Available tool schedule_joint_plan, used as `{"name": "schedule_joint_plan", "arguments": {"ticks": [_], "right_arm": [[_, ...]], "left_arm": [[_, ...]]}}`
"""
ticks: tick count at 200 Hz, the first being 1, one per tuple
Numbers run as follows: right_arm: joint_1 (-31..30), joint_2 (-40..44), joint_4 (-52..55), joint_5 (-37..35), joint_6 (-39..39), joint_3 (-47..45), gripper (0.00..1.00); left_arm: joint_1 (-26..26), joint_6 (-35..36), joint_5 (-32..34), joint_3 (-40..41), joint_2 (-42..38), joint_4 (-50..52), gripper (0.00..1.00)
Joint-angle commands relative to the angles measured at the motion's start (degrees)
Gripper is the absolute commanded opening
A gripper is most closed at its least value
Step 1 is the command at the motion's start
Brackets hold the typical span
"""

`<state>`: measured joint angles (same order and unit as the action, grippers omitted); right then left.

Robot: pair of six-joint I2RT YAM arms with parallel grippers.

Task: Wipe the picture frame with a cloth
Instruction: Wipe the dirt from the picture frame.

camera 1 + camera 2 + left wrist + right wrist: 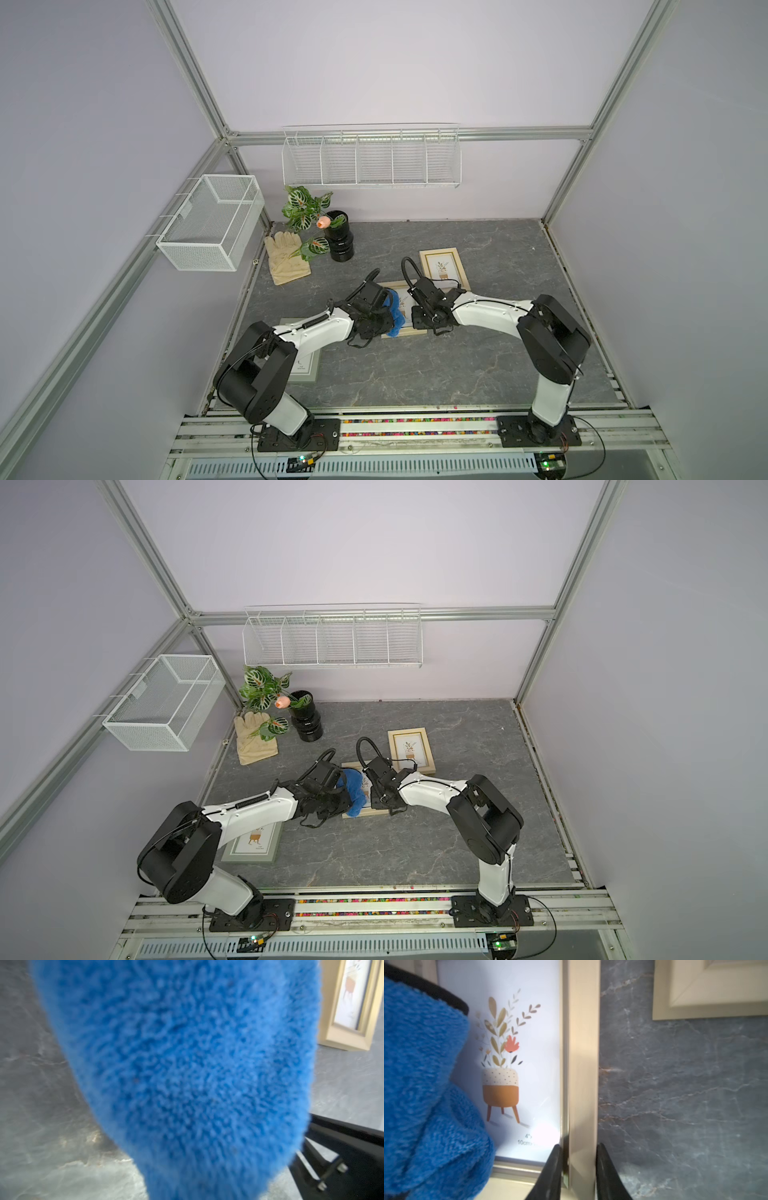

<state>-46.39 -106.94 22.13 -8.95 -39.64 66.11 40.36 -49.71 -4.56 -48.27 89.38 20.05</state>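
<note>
Two right fingers [552,1172] pinch the picture frame [583,1064] beside the cloth [425,1084].

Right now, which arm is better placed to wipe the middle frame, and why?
Left: the left gripper holds the cloth on the frame; the right gripper is shut on the frame's edge, steadying it.

Tight in the middle: left arm [320,332] and right arm [490,309] meet over the centre picture frame [583,1064], cloth [425,1084] bunched on its glass. Second frame [444,268] sits just behind, narrow gap. Vase [340,249] and glove [284,262] block back left; third frame [253,845] under the left arm. Counter [415,374] front and right lies open.
</note>
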Motion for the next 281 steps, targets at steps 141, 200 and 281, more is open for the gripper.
{"name": "schedule_joint_plan", "arguments": {"ticks": [141,200,281], "right_arm": [[-0.4,-2.1,4.6,-1.0,-1.2,-3.3,0.25],[-0.5,-1.9,4.8,-1.6,-1.7,-3.4,0.25],[-0.5,-1.8,4.8,-1.5,-1.3,-2.8,0.25]], "left_arm": [[-6.1,6.6,8.0,-12.9,11.8,8.3,0.0],[-4.7,6.6,9.5,-18.6,12.3,13.3,0.0],[-0.8,-0.3,9.7,-9.4,6.2,11.3,0.0]]}}
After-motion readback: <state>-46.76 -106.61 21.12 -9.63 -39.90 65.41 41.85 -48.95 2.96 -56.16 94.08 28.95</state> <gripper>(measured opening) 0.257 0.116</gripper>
